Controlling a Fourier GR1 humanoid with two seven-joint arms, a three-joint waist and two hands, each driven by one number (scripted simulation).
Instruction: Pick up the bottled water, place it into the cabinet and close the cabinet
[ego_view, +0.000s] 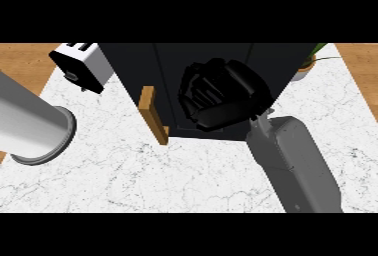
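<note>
Centrally: right hand (221, 97), fingers curled, contents hidden, over dark cabinet (170, 65) at upper middle. Wooden handle, left of hand. Bottled water: not visible. Toaster (83, 65) upper left. Marble counter (148, 170).

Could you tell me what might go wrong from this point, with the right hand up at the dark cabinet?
1. The right hand, fingers curled, hides whatever it holds, so the bottled water's position inside the cabinet cannot be checked.
2. The wooden cabinet handle is just left of the hand; withdrawing sideways could knock it.
3. The left forearm is near the door's swing and may obstruct closing.
</note>
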